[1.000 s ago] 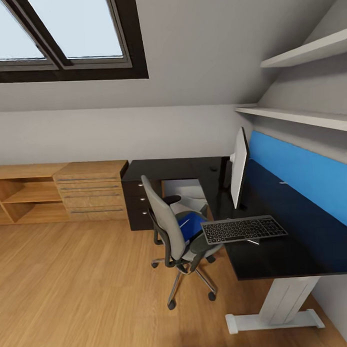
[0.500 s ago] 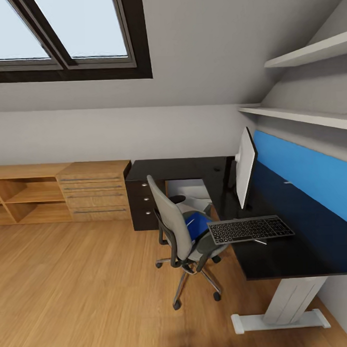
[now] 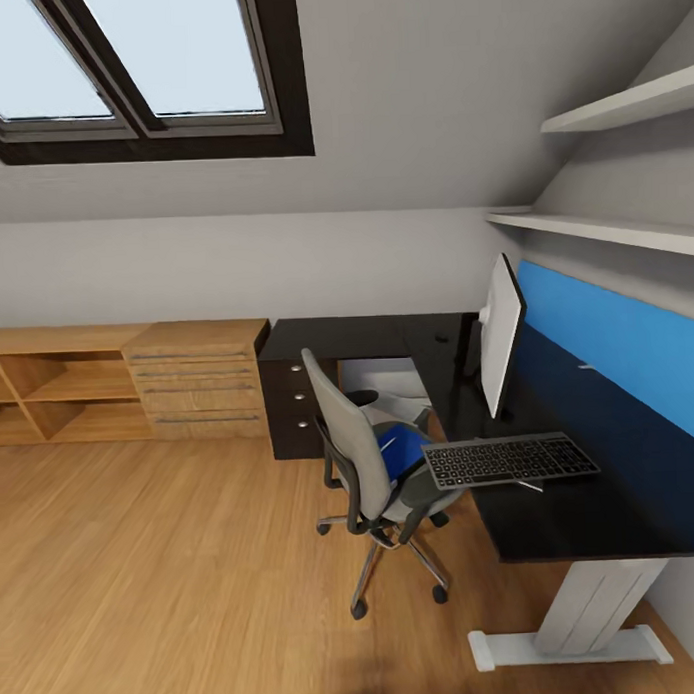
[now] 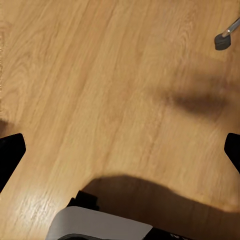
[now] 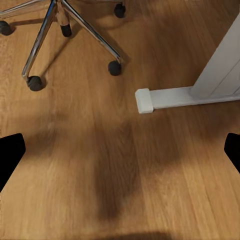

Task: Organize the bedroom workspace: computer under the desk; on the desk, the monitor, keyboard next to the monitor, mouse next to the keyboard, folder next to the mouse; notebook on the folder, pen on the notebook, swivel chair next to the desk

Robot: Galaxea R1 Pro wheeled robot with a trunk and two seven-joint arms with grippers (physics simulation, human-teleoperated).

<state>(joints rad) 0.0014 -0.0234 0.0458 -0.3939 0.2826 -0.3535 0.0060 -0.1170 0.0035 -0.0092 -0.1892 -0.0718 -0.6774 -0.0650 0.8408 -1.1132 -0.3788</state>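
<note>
1. The left gripper [image 4: 120,145] points down at the wood plank floor [image 4: 100,75]; its two black fingertips [image 4: 10,152] sit wide apart at the frame's sides, released and grasping nothing.
2. The right gripper [image 5: 120,150] likewise points at the floor, its fingertips [image 5: 9,152] spread and empty, above the desk's white foot [image 5: 150,99] and the chair's metal spokes with casters [image 5: 115,67].
3. In the head view there is one swivel chair [image 3: 366,466], grey with black armrests, standing at the inner corner of the L-shaped desk [image 3: 593,509], its back turned to the room.
4. One bright blue folder [image 3: 403,452] lies on the chair seat, partly hidden by the backrest.
5. One black keyboard [image 3: 509,459] lies at the desk's front edge, its near end overhanging toward the chair.
6. One monitor [image 3: 500,334] stands upright on the desk, seen edge-on, just behind the keyboard.
7. One pale computer [image 3: 383,378] tower stands under the desk, beside the dark three-drawer unit [image 3: 294,409].
8. A small dark mouse [image 3: 442,337] sits near the desk's back corner.
9. Two white shelves [image 3: 603,228] hang above a blue wall panel [image 3: 627,347]; a light-wood cabinet [image 3: 198,382] lines the wall under one skylight [image 3: 147,74].
</note>
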